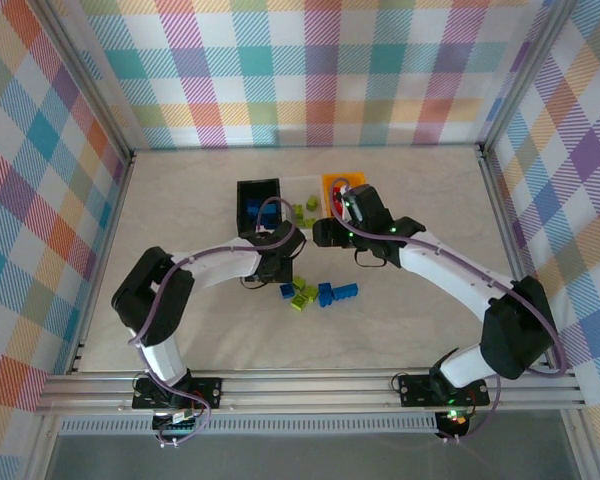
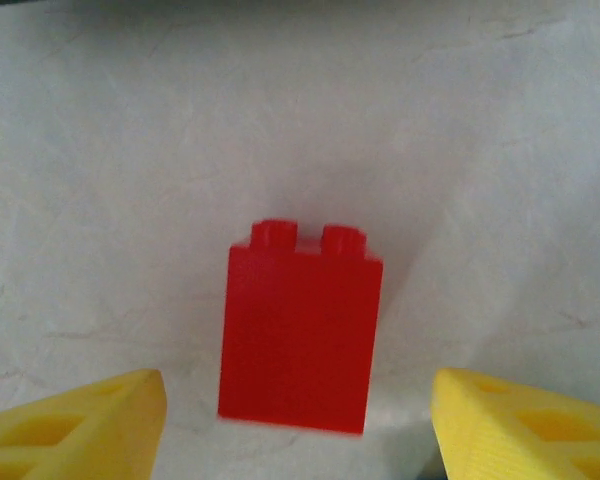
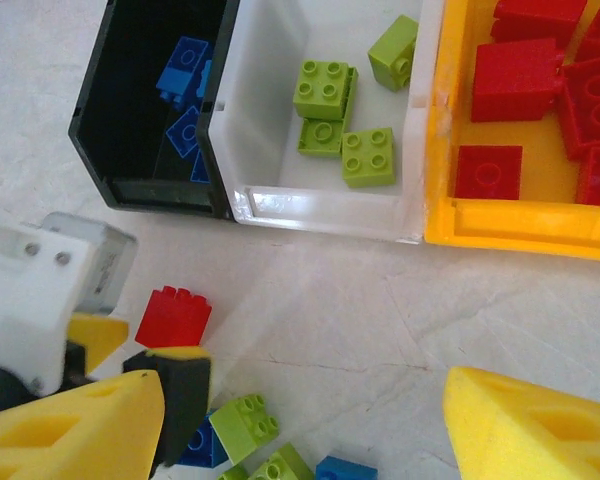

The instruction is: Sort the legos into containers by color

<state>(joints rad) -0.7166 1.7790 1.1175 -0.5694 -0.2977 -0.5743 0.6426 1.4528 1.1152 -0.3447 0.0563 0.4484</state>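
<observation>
As a two-stud red brick (image 2: 298, 335) is flanked untouched by the parted left gripper (image 2: 298, 400), right gripper (image 3: 305, 400) spread, fingers (image 3: 70, 430) cropped at frame bottom.

The pale marbled table (image 1: 180, 330) bore three bins side by side, walls touching: a black bin (image 3: 140, 190), a clear bin (image 3: 320, 215) and an orange bin (image 3: 520, 235). Near them a red brick (image 3: 174, 316) lay on its side, with blue bricks (image 1: 327, 295) and green bricks (image 1: 308, 292) clustered just beside it

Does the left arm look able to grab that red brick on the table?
Probably yes: the red brick lies between the open yellow fingers of the left gripper, with nothing blocking.
</observation>
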